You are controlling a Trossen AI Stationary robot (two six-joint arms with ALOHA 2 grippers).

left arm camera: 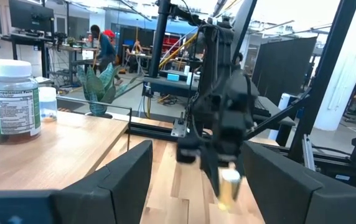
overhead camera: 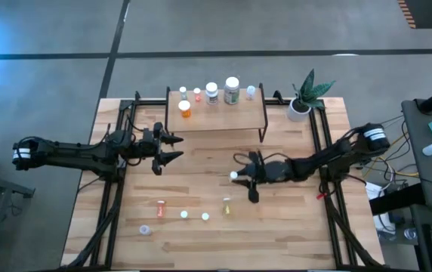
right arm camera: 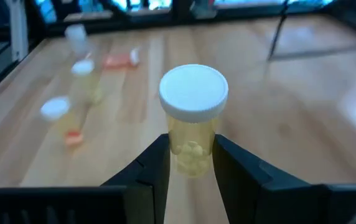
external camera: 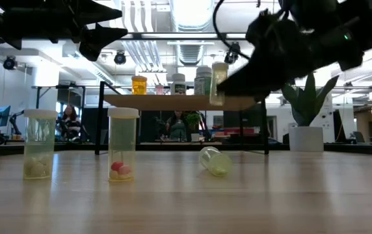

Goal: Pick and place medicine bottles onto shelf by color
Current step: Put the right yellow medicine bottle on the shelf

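Right claw [right arm camera: 192, 167] has its two fingers closed on the body of a small yellow bottle [right arm camera: 192, 134], and from the low view I judge the bottle is lifted clear of the counter [overhead camera: 291, 227], hanging upright under the claw at about the height of the shelf [overhead camera: 216, 119]. So I read this as the carry step: the pick is done and the placing is not yet. The shelf lies ahead of my right claw and well apart from it, with an orange bottle [overhead camera: 185, 109] and several white-capped ones [overhead camera: 232, 91] already standing on it. My next move, I think, calls for keeping the bottle upright, bringing it over the board's near edge without clipping it, and setting it on a free spot beside whatever matches its colour; which spot that is I cannot tell yet. The held bottle is a clear yellow cylinder with a flat white cap wider than the body, and a few pale pills sit in its bottom. Left claw [overhead camera: 172, 148] waits with its fingers spread wide and nothing between them, off to the side of the shelf's near corner. More small bottles [overhead camera: 184, 214] are left on the counter behind my right claw, some standing and at least one lying on its side.
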